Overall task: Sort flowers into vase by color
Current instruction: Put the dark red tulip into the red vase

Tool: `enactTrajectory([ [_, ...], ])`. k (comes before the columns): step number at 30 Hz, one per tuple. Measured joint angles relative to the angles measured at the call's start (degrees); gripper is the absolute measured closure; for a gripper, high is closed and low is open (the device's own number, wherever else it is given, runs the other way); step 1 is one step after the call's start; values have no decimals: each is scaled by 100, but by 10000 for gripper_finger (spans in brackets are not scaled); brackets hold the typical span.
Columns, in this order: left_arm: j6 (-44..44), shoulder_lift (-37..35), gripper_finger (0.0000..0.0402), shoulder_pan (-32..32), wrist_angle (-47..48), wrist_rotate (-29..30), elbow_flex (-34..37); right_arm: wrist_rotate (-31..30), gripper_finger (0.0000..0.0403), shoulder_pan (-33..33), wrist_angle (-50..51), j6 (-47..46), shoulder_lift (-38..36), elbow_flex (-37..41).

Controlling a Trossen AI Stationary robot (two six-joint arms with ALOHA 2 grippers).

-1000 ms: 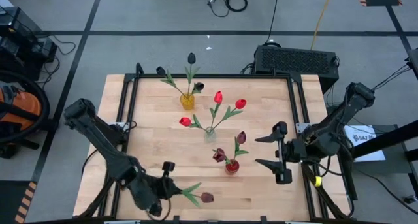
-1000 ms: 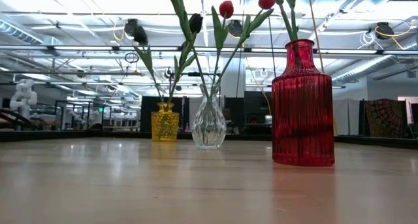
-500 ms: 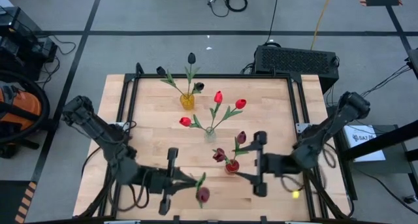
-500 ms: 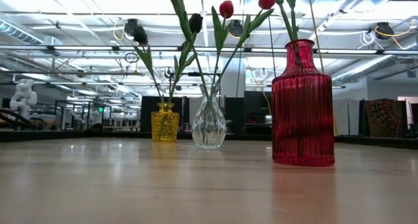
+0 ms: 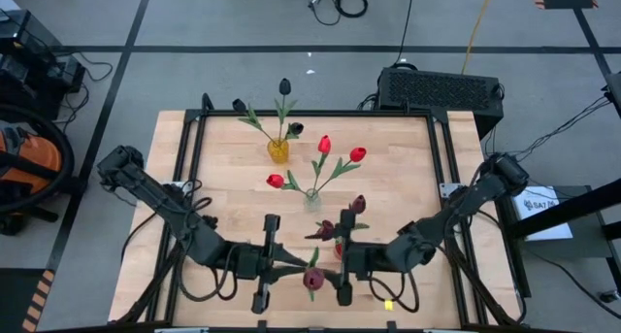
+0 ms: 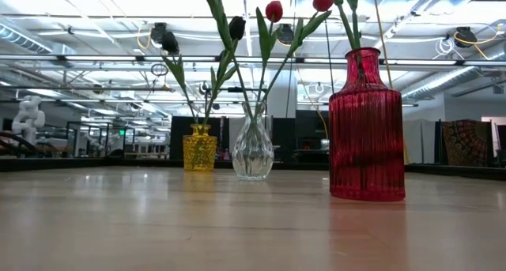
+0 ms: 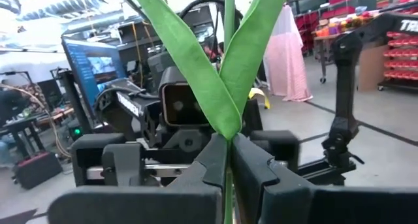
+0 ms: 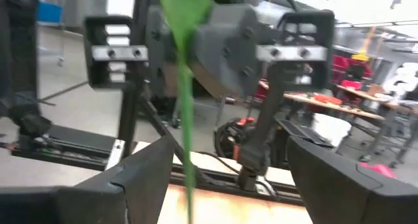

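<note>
My left gripper [image 5: 297, 269] is shut on a maroon tulip [image 5: 312, 279] near the table's front edge; the tulip's leaves [image 7: 225, 61] rise past the fingers. My right gripper [image 5: 330, 265] faces it from the right, open. Its fingers stand on either side of the green stem [image 8: 186, 139] without touching it. The yellow vase [image 5: 278, 150] holds near-black tulips. The clear vase [image 5: 311, 199] holds red tulips. The red vase [image 5: 344, 247] holds maroon tulips. All three vases stand upright on the table. My left gripper pinches the tulip's thin green stem [image 7: 228, 160] between its two fingers, just below where the two leaves split. The fingers come level from the table's left and lie across the stem. The tulip is lifted clear of the table and stands roughly upright, head up.
The red vase [image 6: 366, 129] stands just beyond the two grippers, and the clear vase [image 6: 253, 151] and yellow vase [image 6: 199, 148] stand farther back. A black metal frame [image 5: 194, 149] runs round the table. Bare wood lies at the front left and the right.
My left gripper has carried the tulip from the front left toward the table's middle, lifting it and turning it from lying flat to upright. My right gripper has swung from the right edge toward the tulip, its open fingers now on either side of the stem.
</note>
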State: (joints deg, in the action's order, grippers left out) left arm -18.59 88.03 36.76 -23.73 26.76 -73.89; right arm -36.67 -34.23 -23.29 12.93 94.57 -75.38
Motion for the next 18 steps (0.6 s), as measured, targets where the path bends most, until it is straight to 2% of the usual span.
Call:
enactTrajectory([
  [4, 10, 72, 385, -100, -31, 2, 0, 254, 124, 80, -127, -66, 28, -11],
  [8, 22, 92, 385, -151, 10, 2, 0, 253, 161, 83, -125, -46, 28, -11],
  [11, 15, 92, 384, -149, 25, 4, 0, 250, 211, 47, -149, -33, 28, -11],
  [18, -145, 92, 384, -149, 110, 14, 0, 252, 357, -54, -133, 38, -3, -11],
])
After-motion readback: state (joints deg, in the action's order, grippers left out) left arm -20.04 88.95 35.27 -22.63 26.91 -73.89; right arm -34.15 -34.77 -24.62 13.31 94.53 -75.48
